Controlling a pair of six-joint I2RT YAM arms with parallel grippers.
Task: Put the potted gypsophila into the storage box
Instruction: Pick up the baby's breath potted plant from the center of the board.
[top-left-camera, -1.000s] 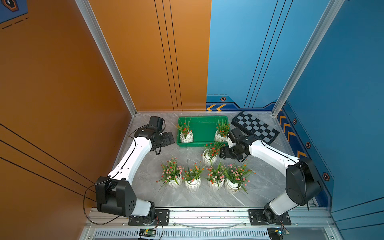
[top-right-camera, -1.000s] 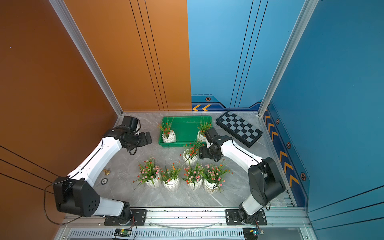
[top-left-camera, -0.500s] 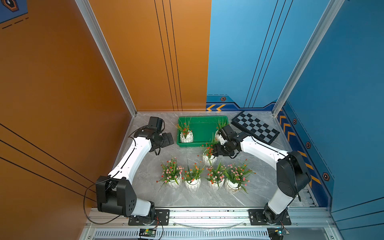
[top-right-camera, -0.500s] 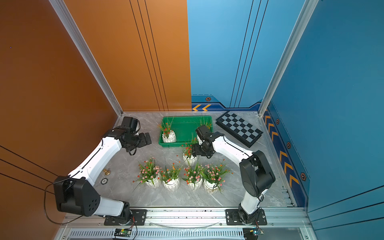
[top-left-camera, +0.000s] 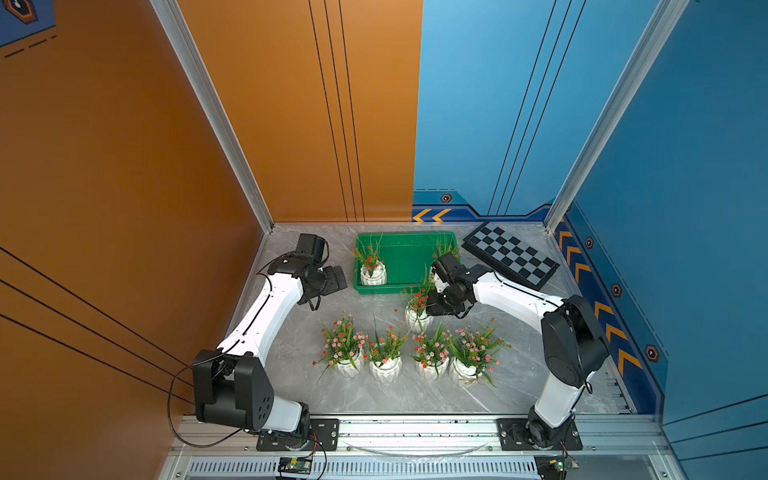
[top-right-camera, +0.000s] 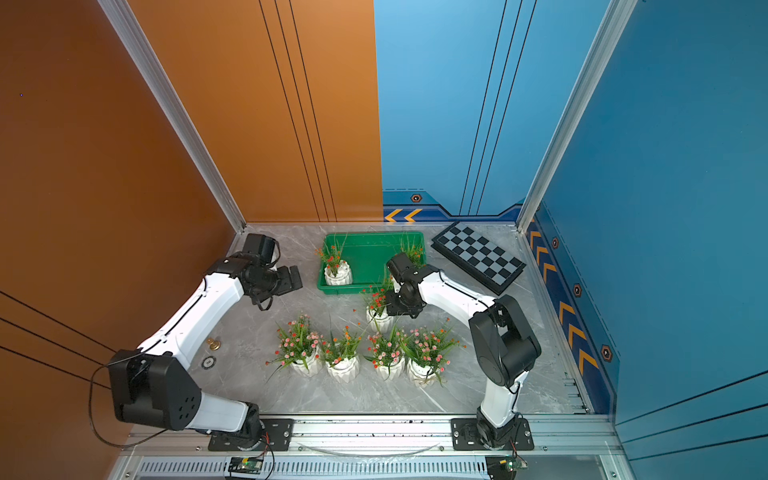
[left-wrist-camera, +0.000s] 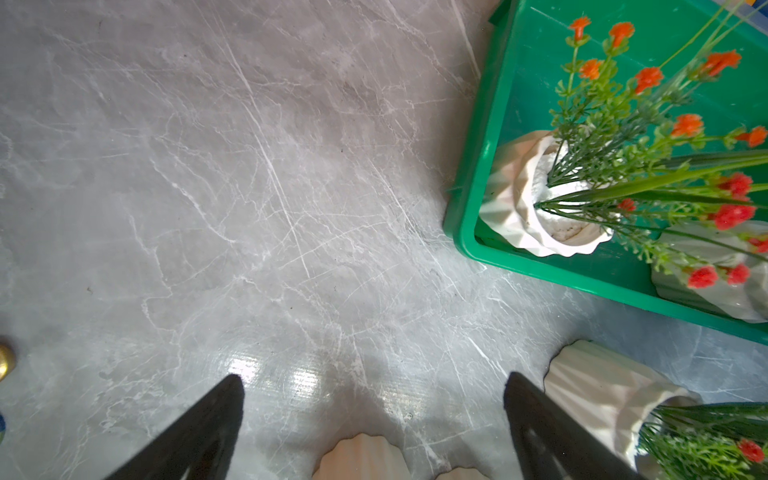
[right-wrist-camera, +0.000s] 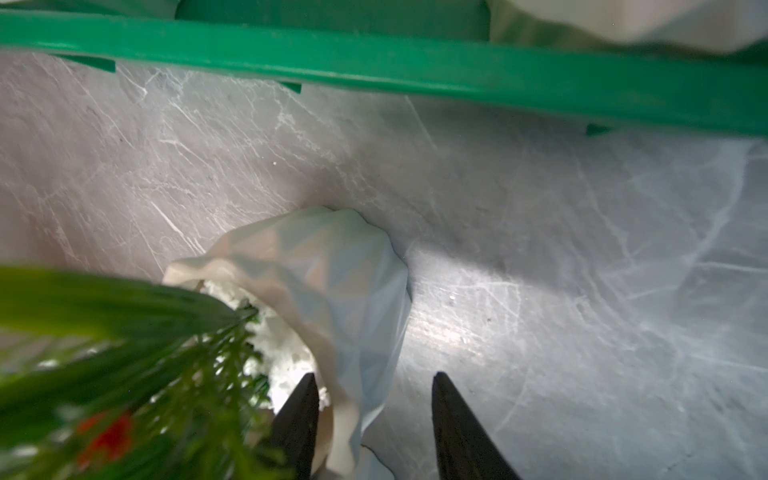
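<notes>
As I look down from above, the right gripper (top-left-camera: 426, 309) sits at the lone potted gypsophila (top-left-camera: 415, 321), which stands on the desk (top-left-camera: 291, 353) just in front of the storage box (top-left-camera: 407, 262), apart from its near wall. In the right wrist view its fingers (right-wrist-camera: 297, 415) straddle the pot's rim. One is inside over the white filling and the other outside, with a strip of desk showing between it and the ribbed wall. I read the jaws as partly closed but not clamped on anything. The left gripper (left-wrist-camera: 374, 376) hangs spread wide with nothing between its fingers, over bare desk beside the box's left end. Two more pots are in the box: one (top-left-camera: 372, 274) is upright in the near left corner, and the other (top-left-camera: 446, 248) is at the right end, mostly hidden behind the right arm. A row of four pots (top-left-camera: 385, 368) stands nearer the arm bases. A chequered board (top-left-camera: 511, 259) lies right of the box.
</notes>
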